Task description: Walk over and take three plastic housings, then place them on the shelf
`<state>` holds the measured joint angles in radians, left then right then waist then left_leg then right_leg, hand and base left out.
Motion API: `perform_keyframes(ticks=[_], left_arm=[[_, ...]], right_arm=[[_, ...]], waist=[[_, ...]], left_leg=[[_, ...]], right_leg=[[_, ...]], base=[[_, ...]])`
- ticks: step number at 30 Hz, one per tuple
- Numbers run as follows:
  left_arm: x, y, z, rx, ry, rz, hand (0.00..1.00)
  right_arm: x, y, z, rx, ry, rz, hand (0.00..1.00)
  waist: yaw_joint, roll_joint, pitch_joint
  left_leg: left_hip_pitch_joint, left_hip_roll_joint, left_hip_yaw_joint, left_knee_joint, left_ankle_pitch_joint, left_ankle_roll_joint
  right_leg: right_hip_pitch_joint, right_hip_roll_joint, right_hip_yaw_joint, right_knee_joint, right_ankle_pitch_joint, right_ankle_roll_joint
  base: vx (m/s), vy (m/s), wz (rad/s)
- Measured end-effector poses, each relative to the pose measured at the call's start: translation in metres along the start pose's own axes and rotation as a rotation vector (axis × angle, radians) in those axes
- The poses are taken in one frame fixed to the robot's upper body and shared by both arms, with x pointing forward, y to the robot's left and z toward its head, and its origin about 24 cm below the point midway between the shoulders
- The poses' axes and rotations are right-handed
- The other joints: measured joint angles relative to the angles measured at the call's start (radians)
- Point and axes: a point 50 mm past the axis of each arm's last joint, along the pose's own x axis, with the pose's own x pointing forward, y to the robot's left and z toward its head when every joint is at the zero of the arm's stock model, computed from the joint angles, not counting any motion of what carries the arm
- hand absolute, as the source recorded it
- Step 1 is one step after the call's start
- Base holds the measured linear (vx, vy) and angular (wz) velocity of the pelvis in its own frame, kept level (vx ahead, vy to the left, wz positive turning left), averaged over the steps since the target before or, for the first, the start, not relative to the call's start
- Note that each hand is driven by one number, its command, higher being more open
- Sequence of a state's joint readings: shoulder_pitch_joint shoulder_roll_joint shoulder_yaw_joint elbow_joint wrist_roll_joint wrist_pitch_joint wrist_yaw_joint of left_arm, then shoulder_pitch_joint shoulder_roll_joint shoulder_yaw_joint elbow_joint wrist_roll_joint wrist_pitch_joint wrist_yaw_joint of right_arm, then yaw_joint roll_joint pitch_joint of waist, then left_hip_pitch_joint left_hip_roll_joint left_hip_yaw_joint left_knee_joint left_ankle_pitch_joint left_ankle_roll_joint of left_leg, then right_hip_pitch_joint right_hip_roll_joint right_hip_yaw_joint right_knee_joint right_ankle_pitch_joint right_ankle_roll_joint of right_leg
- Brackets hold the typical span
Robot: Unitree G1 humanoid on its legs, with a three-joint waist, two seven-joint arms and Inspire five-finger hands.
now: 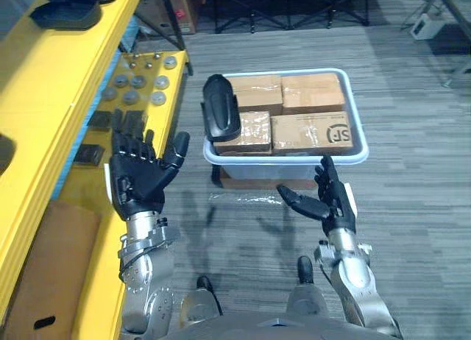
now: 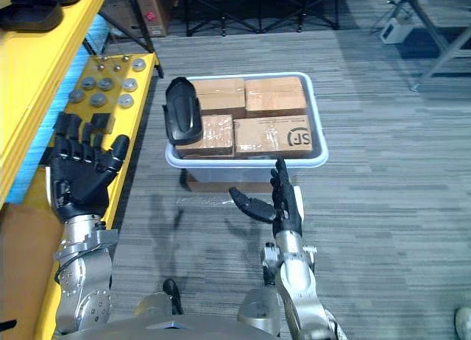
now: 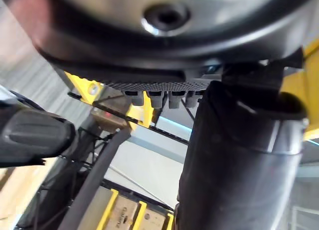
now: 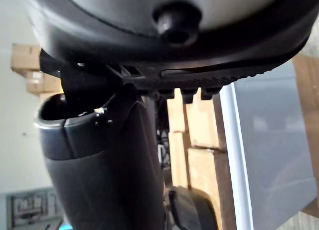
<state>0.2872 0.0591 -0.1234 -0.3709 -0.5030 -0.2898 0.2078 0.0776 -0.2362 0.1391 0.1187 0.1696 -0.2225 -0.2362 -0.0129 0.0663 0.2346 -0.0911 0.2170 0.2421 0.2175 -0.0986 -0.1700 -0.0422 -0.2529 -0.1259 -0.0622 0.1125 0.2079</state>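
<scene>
Reaching is best done squarely, so that the black plastic housing (image 1: pixel 221 107), lying at the left rim of the white bin (image 1: pixel 358 137) at centre frame, is taken across its narrow width. Its long axis runs up-frame. Left hand (image 1: pixel 136 179) and right hand (image 1: pixel 329 200), lower frame, are spread open and empty.

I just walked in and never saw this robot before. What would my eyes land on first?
First, the white tub on the floor straight ahead, packed with brown cardboard boxes, with a black plastic housing lying at its left end. Next, the left robot hand, open and raised beside the yellow shelf, and the right robot hand, open too, lower and just short of the tub.
</scene>
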Motion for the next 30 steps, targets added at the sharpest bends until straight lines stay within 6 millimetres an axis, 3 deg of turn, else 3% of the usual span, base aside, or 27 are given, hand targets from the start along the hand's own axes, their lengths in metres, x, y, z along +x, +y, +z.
perform_keyframes(ticks=[2,5,7,10,12,14,19,22,23,29,30], left_arm=[[-0.002,-0.008,-0.014,0.003,0.09,-0.036,1.0],[-0.006,-0.013,-0.024,0.038,0.153,-0.083,1.0],[-0.008,-0.022,-0.034,0.043,0.2,-0.171,1.0],[-0.011,-0.038,-0.04,0.061,0.221,-0.279,1.0],[-0.011,-0.043,-0.047,0.063,0.244,-0.308,1.0],[-0.011,-0.04,-0.055,0.083,0.273,-0.302,1.0],[-0.01,-0.041,-0.068,0.113,0.302,-0.309,1.0],[-0.012,-0.047,-0.076,0.097,0.333,-0.319,1.0],[-0.012,-0.049,-0.084,0.09,0.361,-0.315,1.0],[-0.022,-0.048,-0.103,0.106,0.448,-0.28,1.0],[-0.023,-0.048,-0.106,0.111,0.459,-0.275,1.0]], right_arm=[[0.045,-0.012,0.019,-0.043,-0.046,-0.095,1.0],[0.09,-0.024,0.055,-0.085,-0.132,-0.168,1.0],[0.126,-0.05,0.093,-0.131,-0.178,-0.239,1.0],[0.152,-0.078,0.138,-0.192,-0.228,-0.331,1.0],[0.16,-0.086,0.157,-0.238,-0.247,-0.364,1.0],[0.166,-0.083,0.168,-0.255,-0.255,-0.36,1.0],[0.179,-0.084,0.184,-0.276,-0.177,-0.389,1.0],[0.182,-0.096,0.198,-0.303,-0.141,-0.414,1.0],[0.182,-0.104,0.205,-0.323,-0.123,-0.443,1.0],[0.176,-0.134,0.222,-0.348,-0.018,-0.596,1.0],[0.175,-0.137,0.221,-0.349,0.005,-0.623,0.0]], waist=[[0.036,0.001,0.029],[0.055,0.007,0.068],[0.095,0.019,0.095],[0.136,0.044,0.144],[0.159,0.057,0.165],[0.172,0.058,0.169],[0.206,0.073,0.201],[0.234,0.093,0.217],[0.237,0.112,0.236],[0.263,0.12,0.25],[0.265,0.12,0.25]], left_leg=[[-0.036,-0.006,-0.045,0.011,0.008,0.0],[-0.066,-0.015,-0.093,0.013,0.025,0.003],[-0.11,-0.028,-0.142,0.003,0.046,0.003],[-0.144,-0.039,-0.187,-0.014,0.081,0.007],[-0.154,-0.049,-0.206,-0.015,0.089,0.01],[-0.171,-0.061,-0.226,-0.012,0.092,0.014],[-0.184,-0.07,-0.244,-0.01,0.097,0.021],[-0.219,-0.078,-0.254,0.004,0.1,0.024],[-0.221,-0.085,-0.262,0.007,0.102,0.027],[-0.287,-0.101,-0.291,0.024,0.11,0.034],[-0.291,-0.102,-0.294,0.024,0.111,0.034]], right_leg=[[0.005,0.0,-0.036,-0.013,0.018,-0.001],[0.008,-0.001,-0.082,-0.013,0.028,-0.007],[-0.01,-0.005,-0.125,-0.013,0.037,-0.012],[-0.022,-0.007,-0.174,-0.013,0.056,-0.018],[-0.022,-0.013,-0.199,-0.013,0.063,-0.018],[-0.025,-0.022,-0.22,-0.013,0.063,-0.018],[-0.035,-0.032,-0.26,0.013,0.063,-0.019],[-0.065,-0.041,-0.279,0.031,0.062,-0.02],[-0.065,-0.048,-0.288,0.045,0.062,-0.02],[-0.099,-0.058,-0.329,0.046,0.06,-0.022],[-0.1,-0.059,-0.335,0.047,0.06,-0.023]], base=[[-0.11,0.008,0.45],[-0.11,0.004,0.41],[-0.1,0.005,0.46],[-0.06,0.016,0.41],[-0.03,0.029,0.23],[0.0,0.041,0.24],[-0.01,0.031,0.13],[-0.04,0.031,0.1],[-0.03,0.033,0.14],[-0.02,0.015,0.15],[-0.01,0.006,0.14]])
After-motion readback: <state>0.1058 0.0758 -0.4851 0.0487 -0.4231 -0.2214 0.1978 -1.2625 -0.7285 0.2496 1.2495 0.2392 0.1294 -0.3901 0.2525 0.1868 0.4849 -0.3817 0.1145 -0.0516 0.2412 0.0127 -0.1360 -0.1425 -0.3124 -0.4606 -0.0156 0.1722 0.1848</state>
